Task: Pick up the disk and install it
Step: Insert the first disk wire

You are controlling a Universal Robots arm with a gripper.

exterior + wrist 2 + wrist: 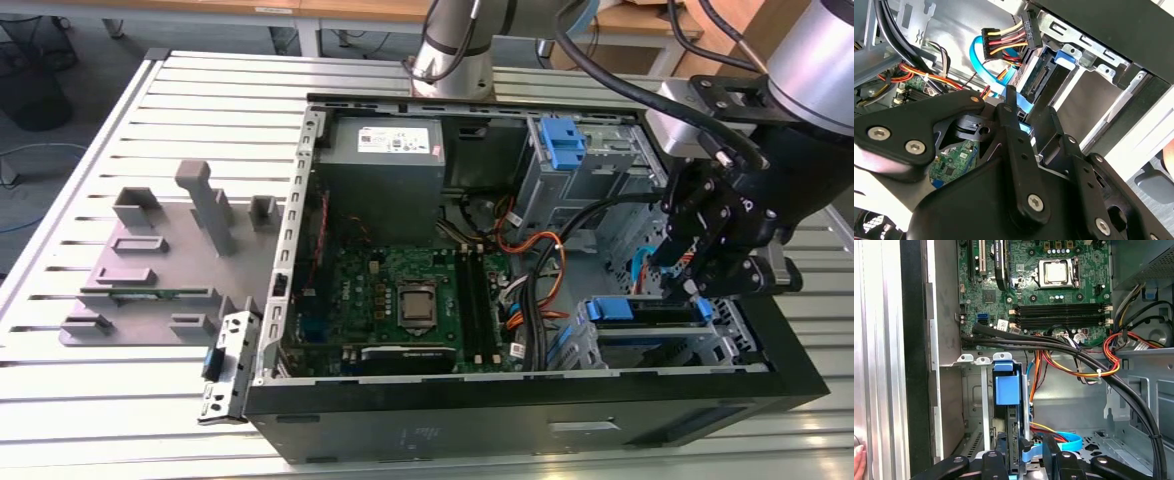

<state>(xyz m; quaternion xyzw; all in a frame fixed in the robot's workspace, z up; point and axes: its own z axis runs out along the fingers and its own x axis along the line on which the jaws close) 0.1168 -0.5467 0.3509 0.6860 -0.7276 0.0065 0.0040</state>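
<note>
- One disk (647, 311) is the task item. In the exterior view it stands on edge in the drive bay (674, 350), at a corner of the open computer case (534, 425). Its blue rail is uppermost, and the motherboard (400, 290) lies well to one side.
- The gripper (703, 288) hangs directly over the disk, close to its upper edge. In both wrist views it is lined up with the disk's near end.
- Grip state: it cannot be told whether the gripper is clamped on the disk or merely close against it.
- Step in hand (judgement): installation, insertion phase. The pick-up appears complete, since the disk is already within the bay.
- Seating depth: it cannot be confirmed that the disk is fully home.
- In the second wrist view, a blue data cable (985, 62) and a power connector (1004, 42) sit near the disk's connector edge. Whether either is mated cannot be told.
- Any further seating calls for straight travel along the bay guides. The rails must stay square and the cables clear.
</note>
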